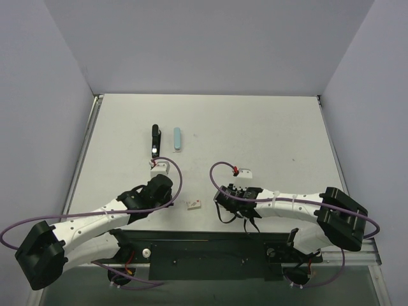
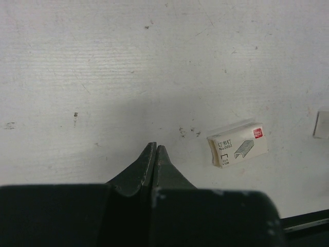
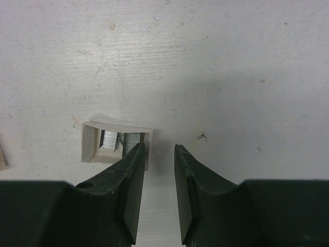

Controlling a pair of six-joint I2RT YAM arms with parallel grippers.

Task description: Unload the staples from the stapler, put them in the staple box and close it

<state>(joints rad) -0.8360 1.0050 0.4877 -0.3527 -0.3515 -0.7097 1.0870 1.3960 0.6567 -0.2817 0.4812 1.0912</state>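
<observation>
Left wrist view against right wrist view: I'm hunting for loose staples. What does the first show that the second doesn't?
Only the left wrist view: a closed, labelled staple box lying flat, off to one side of the shut left gripper. Only the right wrist view: an open cardboard tray holding staple strips, just ahead of the open right gripper. Both: white table, nothing held.

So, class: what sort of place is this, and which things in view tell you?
Probably a robotics lab test cell: a left arm and a right arm bolted to a white table, plain panels walling it in, and small props laid out, a stapler and a staple box.
</observation>
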